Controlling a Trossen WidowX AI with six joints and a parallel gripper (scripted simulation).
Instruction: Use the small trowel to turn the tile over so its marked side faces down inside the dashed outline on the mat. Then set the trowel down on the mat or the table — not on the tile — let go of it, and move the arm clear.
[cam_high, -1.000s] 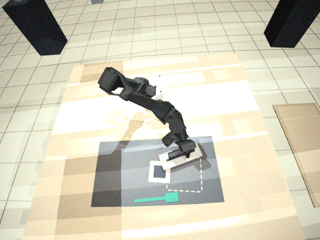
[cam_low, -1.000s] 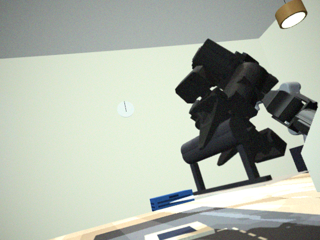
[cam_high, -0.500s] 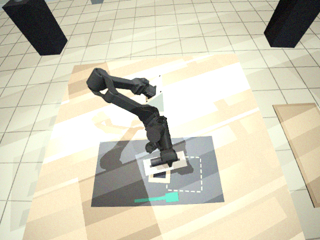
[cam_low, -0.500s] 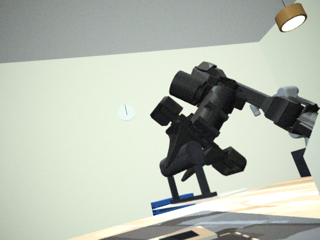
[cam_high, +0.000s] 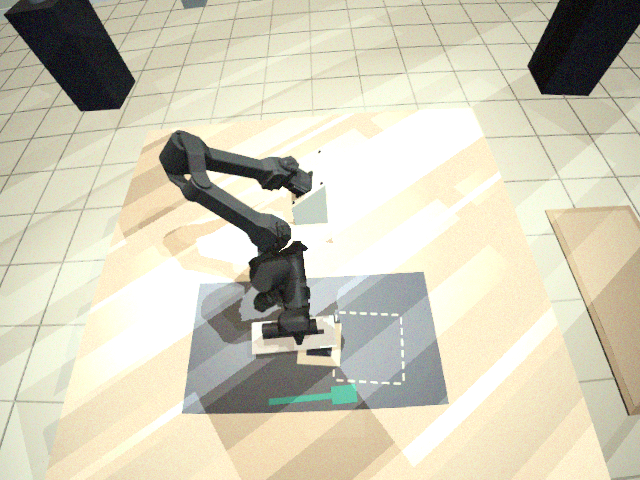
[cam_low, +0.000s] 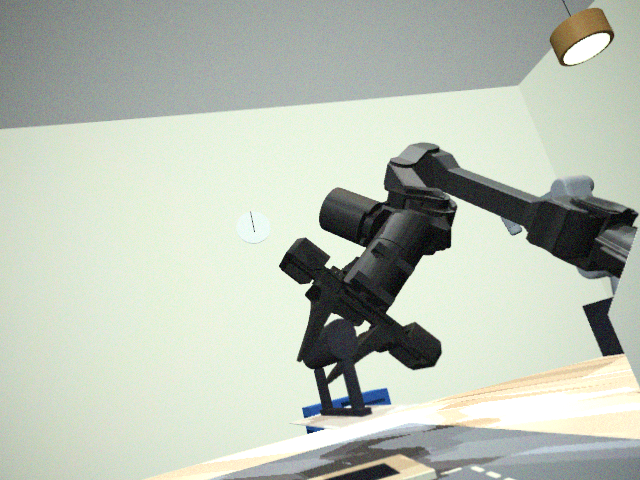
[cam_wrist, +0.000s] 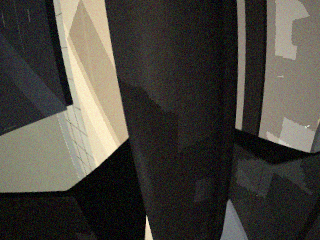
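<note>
My gripper is shut on the black handle of the trowel. The trowel has a flat, pale rectangular blade, held above the mat. In the top view the blade covers the upper part of the tile. The cream tile lies on the mat with its dark square mark facing up. It is at the left side of the dashed outline. Where the blade's edge stands relative to the tile's edge is hard to tell.
A flat teal arrow is marked on the mat near its front edge, below the tile and outline. A pale block stands near the arm's base. A blue object shows behind the trowel. A wooden panel is off to the right.
</note>
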